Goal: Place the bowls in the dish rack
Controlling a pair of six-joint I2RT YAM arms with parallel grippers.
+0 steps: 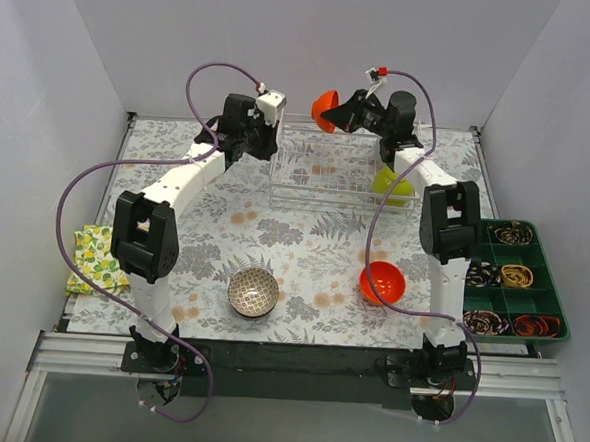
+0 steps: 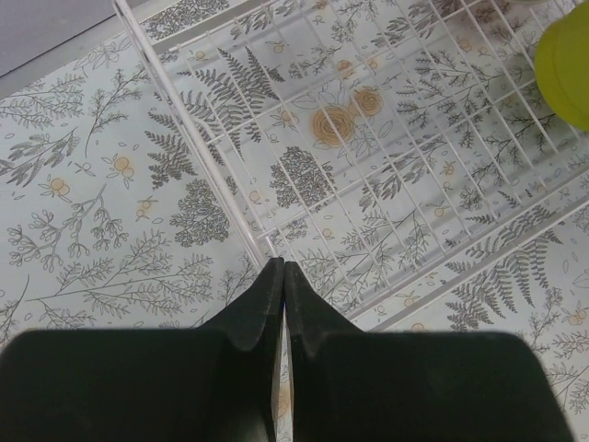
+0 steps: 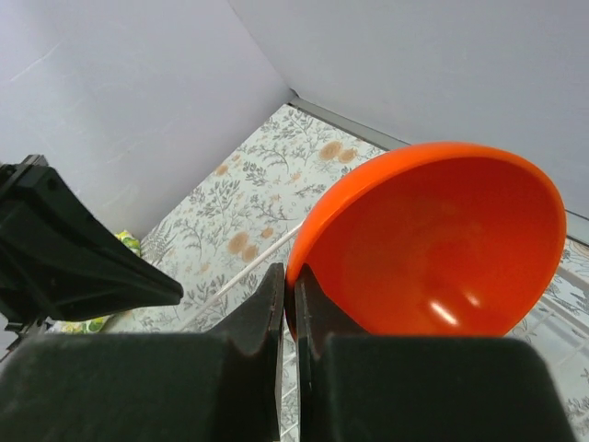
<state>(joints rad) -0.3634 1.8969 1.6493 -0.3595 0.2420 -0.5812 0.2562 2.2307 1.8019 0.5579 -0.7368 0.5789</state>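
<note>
My right gripper (image 1: 339, 113) is shut on the rim of a plain orange-red bowl (image 1: 326, 110), which it holds tilted in the air over the far edge of the wire dish rack (image 1: 328, 173). In the right wrist view the fingers (image 3: 293, 281) pinch that bowl's (image 3: 442, 249) edge. A lime-green bowl (image 1: 392, 184) stands in the rack's right end. My left gripper (image 1: 275, 150) hangs shut and empty at the rack's left end, its tips (image 2: 283, 269) above the rack's (image 2: 368, 184) corner wire. On the mat lie a brown-and-white patterned bowl (image 1: 253, 292) and another orange-red bowl (image 1: 382, 282).
A dark green compartmented tray (image 1: 516, 295) with coiled bands sits at the right edge. A yellow patterned cloth (image 1: 94, 257) lies at the left edge. White walls close in the back and both sides.
</note>
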